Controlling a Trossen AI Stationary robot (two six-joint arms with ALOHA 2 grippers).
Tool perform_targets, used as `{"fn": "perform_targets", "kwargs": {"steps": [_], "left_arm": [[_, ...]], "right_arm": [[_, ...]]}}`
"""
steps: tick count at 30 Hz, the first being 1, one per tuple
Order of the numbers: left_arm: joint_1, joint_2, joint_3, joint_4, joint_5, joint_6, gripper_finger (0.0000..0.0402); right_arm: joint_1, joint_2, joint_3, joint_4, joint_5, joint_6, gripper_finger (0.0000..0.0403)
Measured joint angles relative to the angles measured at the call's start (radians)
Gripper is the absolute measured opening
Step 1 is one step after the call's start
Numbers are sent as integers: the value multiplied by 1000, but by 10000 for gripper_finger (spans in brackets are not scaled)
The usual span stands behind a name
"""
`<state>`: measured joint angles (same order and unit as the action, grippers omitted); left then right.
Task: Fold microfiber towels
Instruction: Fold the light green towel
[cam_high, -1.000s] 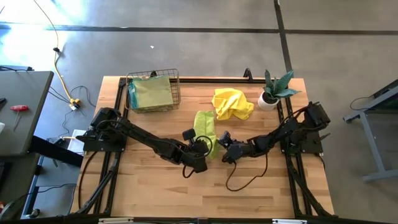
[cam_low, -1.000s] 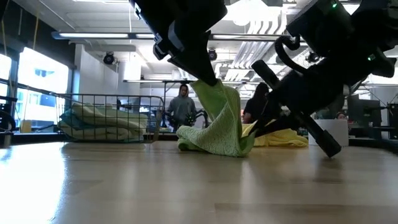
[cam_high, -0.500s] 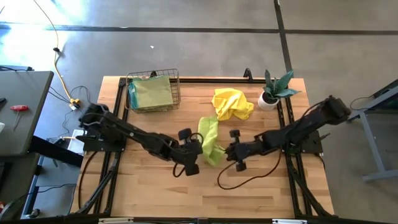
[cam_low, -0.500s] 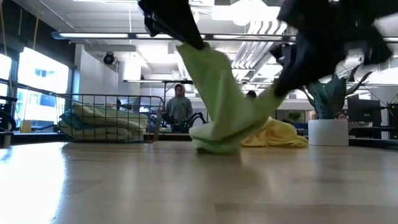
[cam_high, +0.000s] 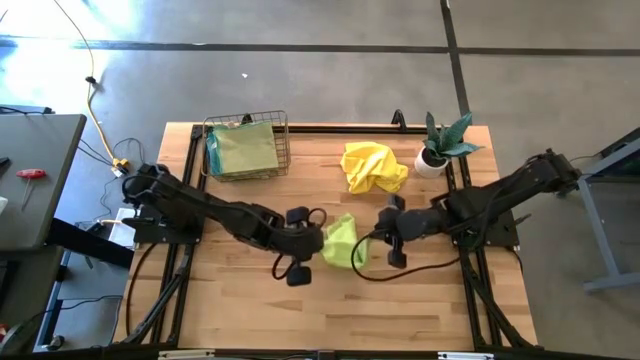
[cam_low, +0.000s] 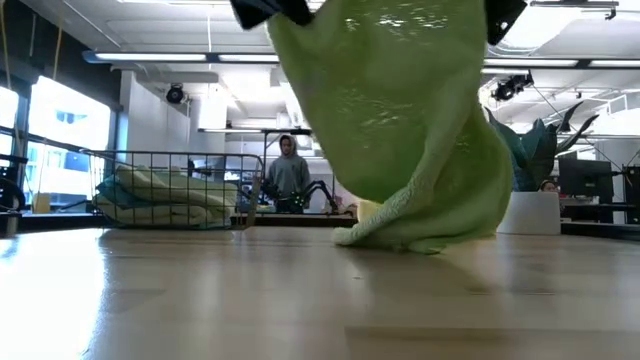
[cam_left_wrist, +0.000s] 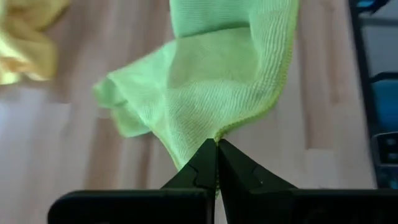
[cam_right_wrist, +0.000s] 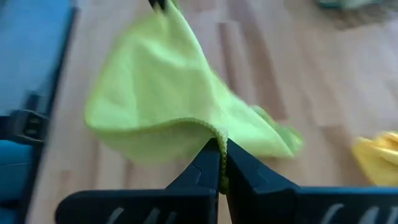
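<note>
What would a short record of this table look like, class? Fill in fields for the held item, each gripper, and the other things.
held item: lime green towel, lifted, its lower part on the table
left gripper: shut on the towel's edge
right gripper: shut on the towel's edge
yellow towel: crumpled, lying apart
basket: holds folded towels
potted plant: at the table's far right corner

Table front (cam_high: 330, 315) bare; basket (cam_high: 246, 148), plant (cam_high: 440, 150) crowd back.
</note>
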<state>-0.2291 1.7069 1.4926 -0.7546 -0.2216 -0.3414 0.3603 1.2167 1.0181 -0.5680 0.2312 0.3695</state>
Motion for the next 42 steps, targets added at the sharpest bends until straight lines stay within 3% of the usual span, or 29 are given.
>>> {"fn": "perform_targets", "kwargs": {"steps": [7, 18, 26, 35, 42], "left_arm": [[0, 1, 194, -280, -143, 4, 0], [0, 2, 405, -417, -335, 38, 0], [-1, 2, 445, -473, -288, 38, 0], [60, 2, 445, -565, -448, 91, 0], [133, 2, 445, -566, -578, 180, 0]], "right_arm": [[0, 0, 109, -243, 146, 27, 0], [-16, 0, 245, -382, 349, -108, 0], [-37, 0, 319, -426, 350, -118, 0], [-141, 7, 329, -419, 465, -332, 0], [-273, 19, 329, -347, 476, -511, 0]]}}
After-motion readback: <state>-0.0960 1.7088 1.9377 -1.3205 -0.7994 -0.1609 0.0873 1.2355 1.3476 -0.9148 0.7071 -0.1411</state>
